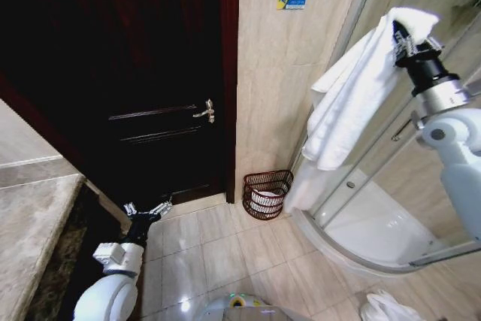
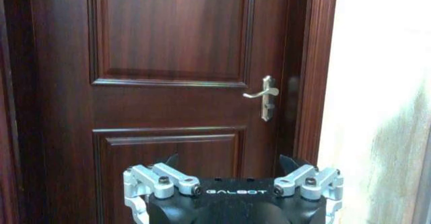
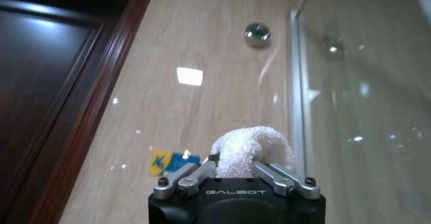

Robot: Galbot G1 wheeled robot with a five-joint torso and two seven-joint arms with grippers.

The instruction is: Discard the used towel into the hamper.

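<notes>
1. The towel (image 1: 346, 103) hangs long and vertical from my right gripper (image 1: 400, 37), jaws pinching its top fold, high by the shower glass.
2. The hamper (image 1: 267, 194) sits on the floor well below, toward the door.
3. My left gripper (image 1: 147, 210) idles low, jaws spread.

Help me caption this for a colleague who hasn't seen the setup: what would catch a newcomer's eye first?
First, the white towel hanging from the right gripper, raised high beside the glass shower enclosure. Next, the dark wire hamper on the tiled floor against the wall, between the dark wooden door and the shower. The left gripper hangs low and open near the door's foot.
</notes>
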